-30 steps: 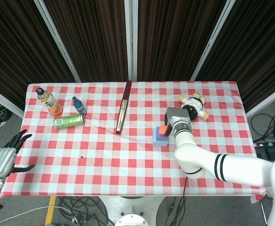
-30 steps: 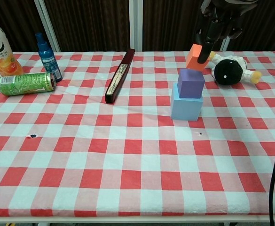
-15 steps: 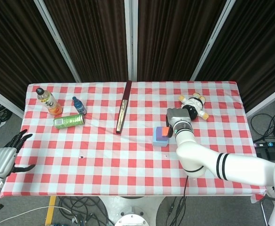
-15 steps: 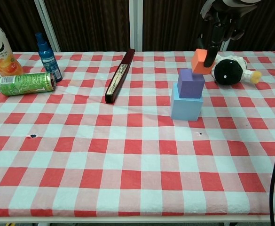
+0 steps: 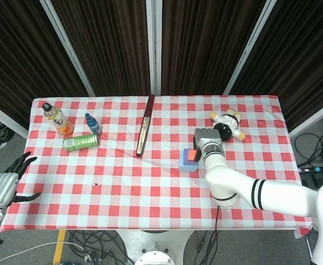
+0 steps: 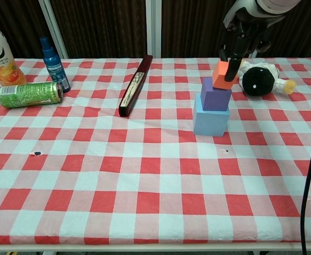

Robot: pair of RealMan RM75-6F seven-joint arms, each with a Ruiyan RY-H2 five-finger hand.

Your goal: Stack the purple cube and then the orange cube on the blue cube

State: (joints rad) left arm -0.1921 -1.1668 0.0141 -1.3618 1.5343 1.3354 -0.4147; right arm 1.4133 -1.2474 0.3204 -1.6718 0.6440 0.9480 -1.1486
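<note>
One stage is done: purple cube [image 6: 216,94] sits on blue cube [image 6: 211,116]. Right hand [image 6: 244,33] pinches orange cube [image 6: 223,75] just above the purple cube, unreleased; left hand [image 5: 8,183] hangs open, empty.

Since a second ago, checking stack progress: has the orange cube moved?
Yes. In the chest view the orange cube came down toward the purple cube, held by the right hand.

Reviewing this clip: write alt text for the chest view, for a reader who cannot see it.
The right hand holds the orange cube, tilted, at the top of the purple cube, which sits on the blue cube on a red-checked table. A plush toy lies to the right; a dark flat box, green can and two bottles to the left.
</note>
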